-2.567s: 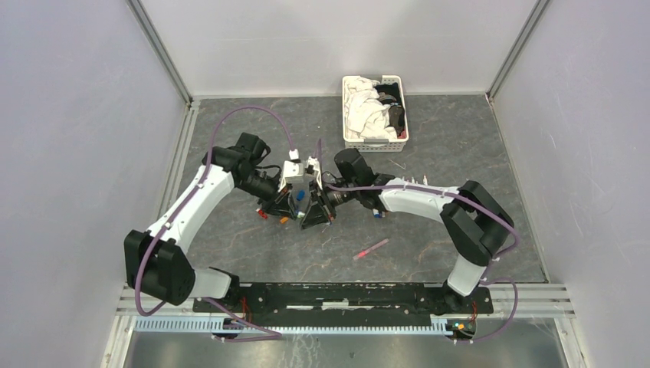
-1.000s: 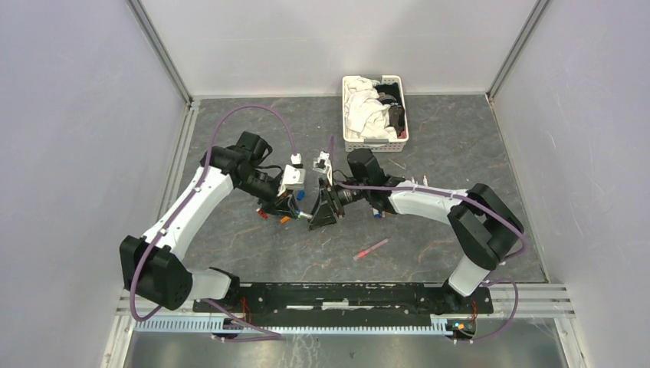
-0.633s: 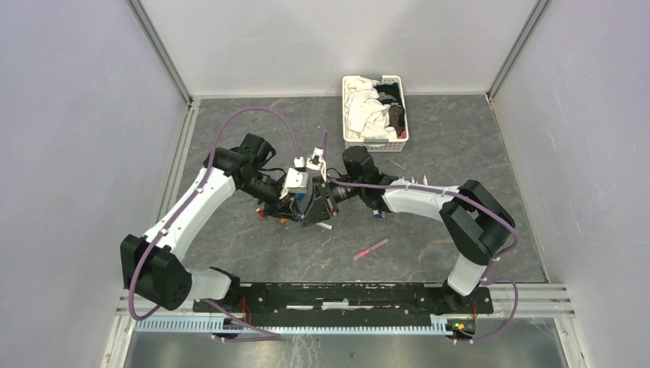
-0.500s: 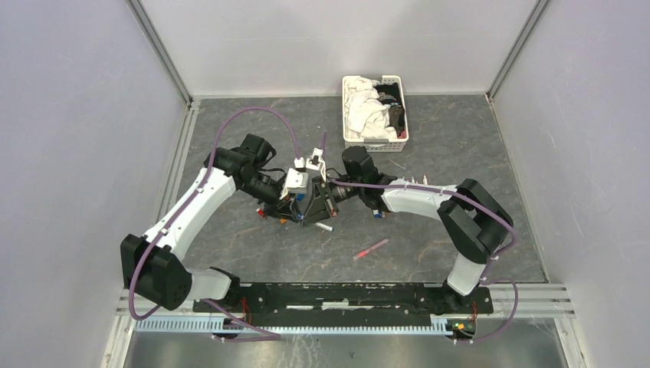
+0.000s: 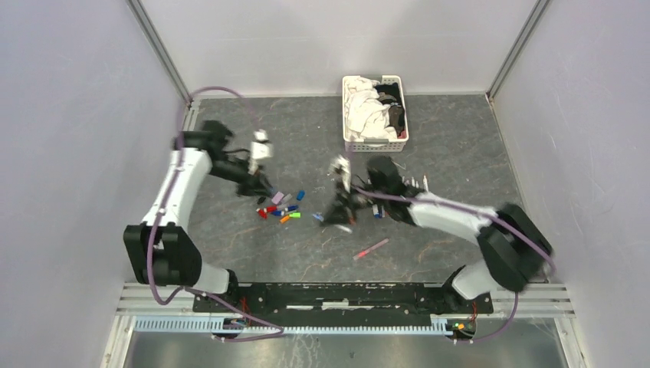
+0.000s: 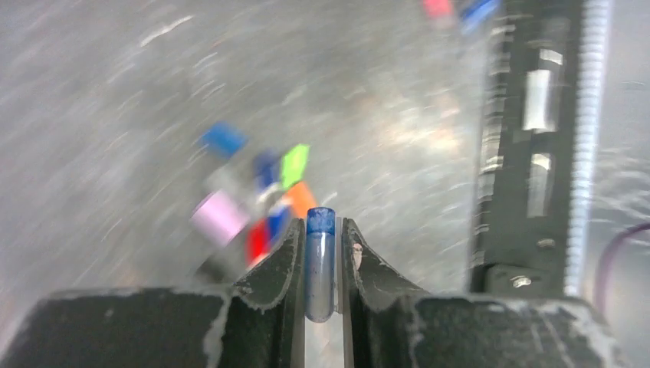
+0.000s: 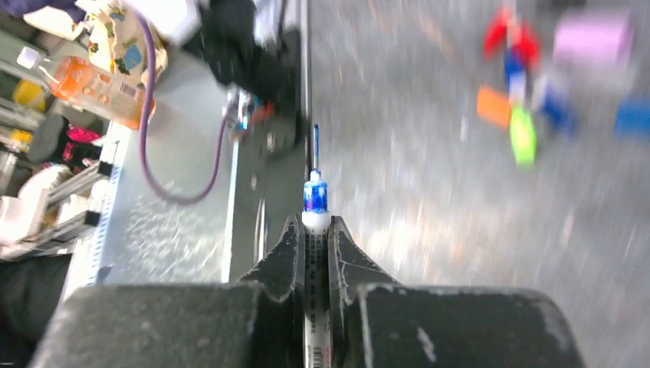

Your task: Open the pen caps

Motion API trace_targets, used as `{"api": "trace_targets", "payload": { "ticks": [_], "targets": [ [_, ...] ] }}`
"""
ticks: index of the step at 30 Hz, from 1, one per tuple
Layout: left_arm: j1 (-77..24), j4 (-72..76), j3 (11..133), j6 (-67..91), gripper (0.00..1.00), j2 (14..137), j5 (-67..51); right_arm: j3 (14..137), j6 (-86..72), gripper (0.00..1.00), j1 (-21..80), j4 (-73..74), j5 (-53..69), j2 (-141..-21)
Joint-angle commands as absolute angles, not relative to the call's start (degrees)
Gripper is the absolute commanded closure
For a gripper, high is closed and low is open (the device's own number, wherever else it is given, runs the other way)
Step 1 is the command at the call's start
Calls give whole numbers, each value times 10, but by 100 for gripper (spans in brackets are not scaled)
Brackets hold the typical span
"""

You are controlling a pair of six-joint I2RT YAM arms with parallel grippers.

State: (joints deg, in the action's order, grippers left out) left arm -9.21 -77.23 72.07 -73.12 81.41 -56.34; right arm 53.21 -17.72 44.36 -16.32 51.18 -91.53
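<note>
Since the earlier frame, both arms have drawn apart: the grippers that met over the cluster of loose caps (image 5: 280,207) now stand on opposite sides of it.

1. Left gripper (image 6: 320,226): clamped on the blue cap (image 6: 320,264). The cap stands upright between the fingers, free of any barrel. In the top view this gripper (image 5: 264,186) sits just left of the cluster, toward the far side.
2. Right gripper (image 7: 314,226): clamped on the pen (image 7: 315,201). Its blue collar and thin tip are bare, so read this pen as opened. In the top view this gripper (image 5: 337,218) sits to the right of the cluster.
3. Progress: the cluster holds lilac, blue, green, orange and red pieces lying on the surface (image 5: 444,153), which suggests several pens are already done.
4. Remaining: you should expect the cap and the pen to be set down next. A pink pen (image 5: 371,248) lies alone, right of the cluster and nearer the arm bases; you cannot tell from here whether it is capped. Check it before calling the task complete.
</note>
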Motion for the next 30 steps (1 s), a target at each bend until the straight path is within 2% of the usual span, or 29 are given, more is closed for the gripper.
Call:
{"api": "trace_targets", "payload": {
  "ticks": [1,4,8,11,15,18,22,26,30],
  "targets": [
    [18,-840,775,-827,98,808,-461,349,-200,100,410,-113,538,-830],
    [-146,-754,719,-713,98,757,-465,415,-138,100,423,-18,538,-854],
    [-221,-731,708,-659,98,748,-500,438,-136,100,427,-18,549,-854],
    [-229,-701,690,-635,98,744,-500,451,-117,100,427,-3,543,-867],
    [-229,-616,650,-576,97,764,-477,465,-112,100,396,22,461,-876],
    [-229,-514,614,-506,91,784,-454,462,-143,100,345,27,317,-863],
    [-230,-391,575,-452,75,824,-404,447,-168,100,317,5,128,-812],
    [-230,-333,577,-420,70,888,-376,457,-174,100,317,-7,59,-821],
    [-232,-293,581,-399,69,938,-353,465,-186,100,316,-31,51,-860]
  ]
}}
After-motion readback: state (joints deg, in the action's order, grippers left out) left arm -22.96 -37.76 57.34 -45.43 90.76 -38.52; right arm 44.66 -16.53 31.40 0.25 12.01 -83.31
